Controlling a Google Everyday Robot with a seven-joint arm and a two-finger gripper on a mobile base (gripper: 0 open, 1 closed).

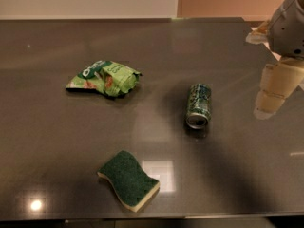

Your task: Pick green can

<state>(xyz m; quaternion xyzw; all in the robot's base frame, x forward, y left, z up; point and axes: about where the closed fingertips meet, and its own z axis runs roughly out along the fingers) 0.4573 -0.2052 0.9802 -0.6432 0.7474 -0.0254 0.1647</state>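
The green can [198,105] lies on its side on the dark table [57,127], right of centre, with its silver open end toward the near edge. It has a dark green patterned body with light markings. My gripper [271,96] hangs at the far right of the view, to the right of the can and apart from it, with nothing in it. One cream-coloured finger [277,85] points down over the table.
A light-green wrinkly snack bag [105,78] lies left of the can. A dark-green wavy sponge with a yellow base [128,179] lies near the front edge. The table's far edge meets a pale wall.
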